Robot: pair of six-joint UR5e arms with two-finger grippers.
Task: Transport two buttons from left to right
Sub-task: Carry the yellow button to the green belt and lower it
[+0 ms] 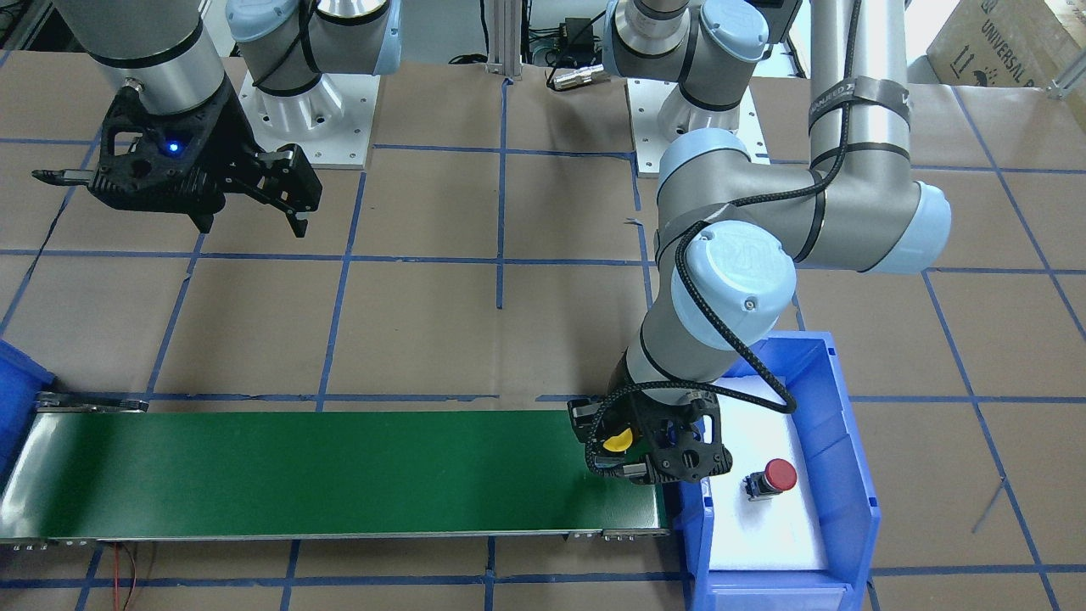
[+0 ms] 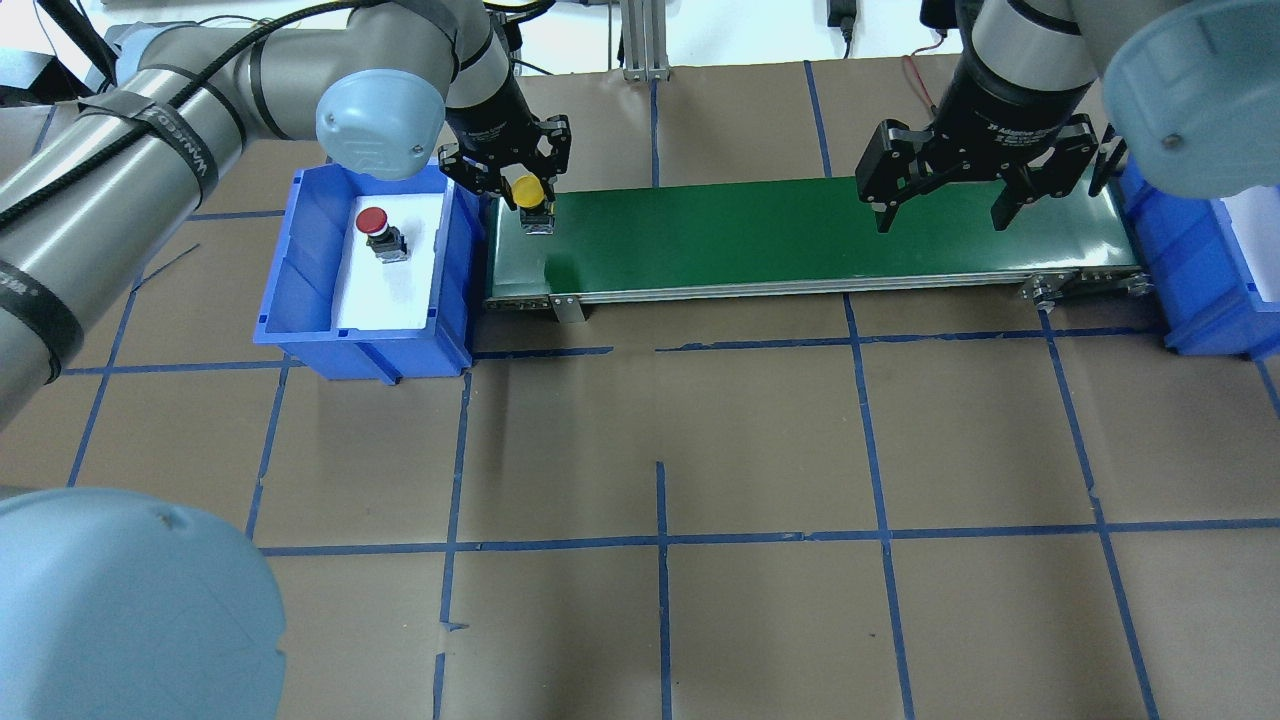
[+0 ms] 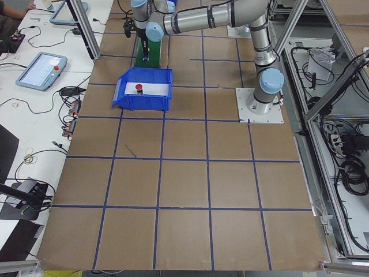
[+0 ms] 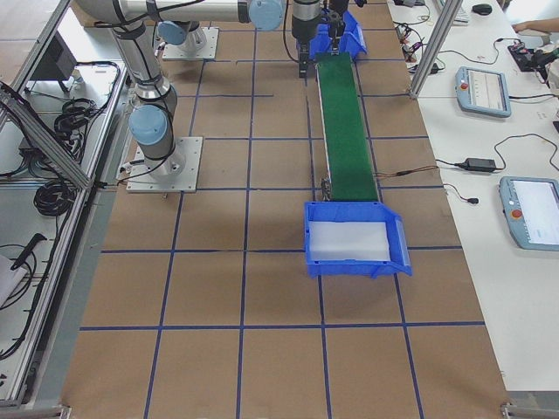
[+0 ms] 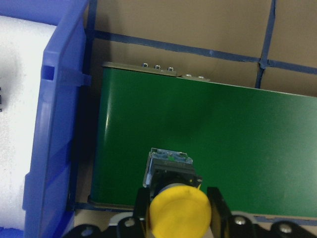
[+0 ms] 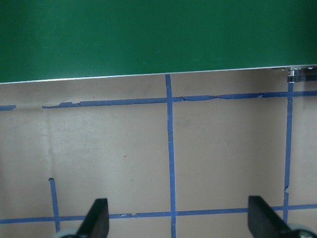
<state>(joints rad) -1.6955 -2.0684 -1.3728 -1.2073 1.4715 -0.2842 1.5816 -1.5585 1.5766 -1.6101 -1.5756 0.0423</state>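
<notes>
My left gripper is shut on the yellow button over the left end of the green conveyor belt. In the left wrist view, fingers flank the yellow cap, and the button's blue rear end points down at the belt. Whether it touches the belt I cannot tell. The red button lies on white foam in the left blue bin. My right gripper hangs open and empty near the belt's right end.
A second blue bin with white foam stands past the belt's right end. Brown paper with a blue tape grid covers the table. The left bin's wall is close beside the held button.
</notes>
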